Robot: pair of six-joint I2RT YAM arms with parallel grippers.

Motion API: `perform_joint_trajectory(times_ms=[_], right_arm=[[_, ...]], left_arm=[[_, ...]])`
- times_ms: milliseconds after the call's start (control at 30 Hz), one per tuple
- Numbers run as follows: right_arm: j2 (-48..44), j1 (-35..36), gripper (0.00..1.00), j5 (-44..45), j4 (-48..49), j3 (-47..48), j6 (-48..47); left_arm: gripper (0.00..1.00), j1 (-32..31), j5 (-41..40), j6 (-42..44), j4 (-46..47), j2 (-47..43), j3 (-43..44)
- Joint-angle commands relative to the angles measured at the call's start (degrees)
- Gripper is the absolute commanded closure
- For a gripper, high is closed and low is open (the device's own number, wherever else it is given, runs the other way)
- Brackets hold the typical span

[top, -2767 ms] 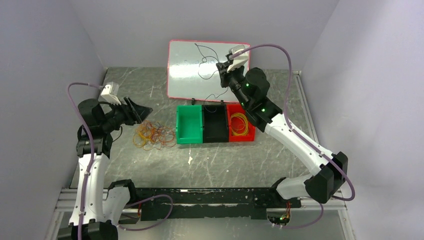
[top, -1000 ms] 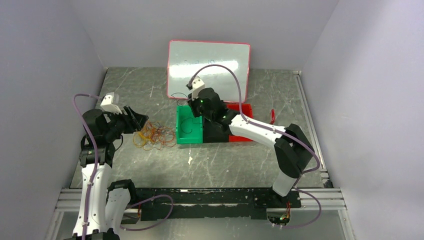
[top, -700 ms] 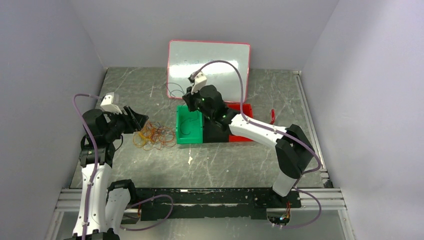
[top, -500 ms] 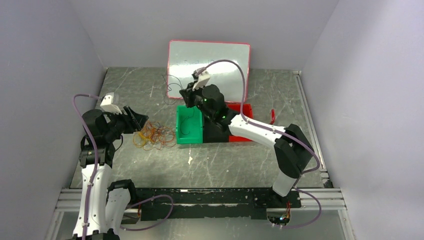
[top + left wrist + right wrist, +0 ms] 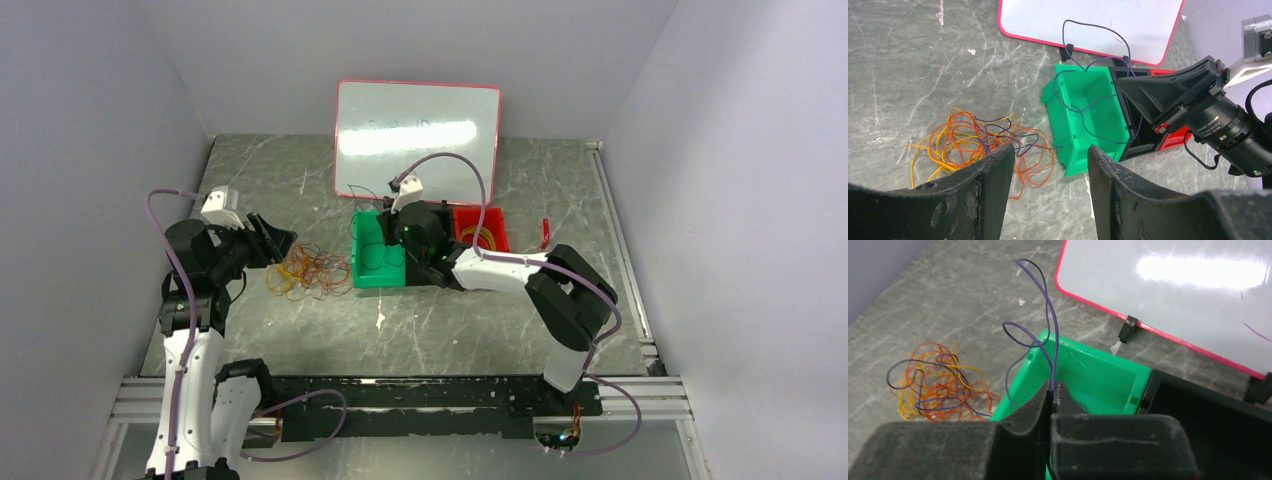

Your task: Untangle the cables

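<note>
Right gripper (image 5: 1053, 396) is pinched fully closed on one purple cable (image 5: 1055, 355) over the green bin (image 5: 1098, 371), mid-frame overhead. Its tail hangs into the bin, clear of the tangle to the left. Your left gripper (image 5: 1048, 162) hangs half open, empty. Next, likely: release that cable into the bin.

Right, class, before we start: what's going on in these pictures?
The right hand is shut on a thin purple cable and holds it above the green bin. The cable hangs down into that bin, clear of the orange and yellow pile on the table beside it. The left hand hangs open by the pile, holding nothing.
</note>
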Motion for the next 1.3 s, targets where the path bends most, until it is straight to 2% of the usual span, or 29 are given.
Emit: perform_joint_trajectory(times_ms=[0, 200, 367, 533, 733, 1000, 1267], right_arm=[[-1.6, 1.9, 1.00, 7.4, -7.6, 1.5, -2.3], [-4.0, 3.9, 1.00, 14.7, -12.6, 0.4, -4.1], [-7.6, 4.2, 1.00, 16.7, -12.8, -3.9, -2.9], [-7.4, 4.3, 1.00, 13.8, -16.3, -3.1, -4.4], [-3.1, 4.3, 1.00, 5.5, -24.7, 3.7, -7.2], [2.2, 4.3, 1.00, 5.1, -39.6, 13.8, -6.0], [-2.2, 5.1, 1.00, 5.3, -41.9, 10.8, -5.2]], left_arm=[[0.40, -0.1, 0.0, 0.6, 1.6, -0.9, -0.7], [0.40, -0.1, 0.1, 0.7, 1.6, -0.7, -0.7], [0.40, -0.1, 0.2, 0.6, 1.7, -0.7, -0.8], [0.40, -0.1, 0.2, 0.6, 1.7, -0.5, -0.8], [0.40, -0.1, 0.1, 0.6, 1.7, -0.5, -0.8], [0.40, -0.2, 0.2, 0.7, 1.7, -0.6, -0.8], [0.40, -0.2, 0.5, 0.6, 2.0, -0.3, -1.0]])
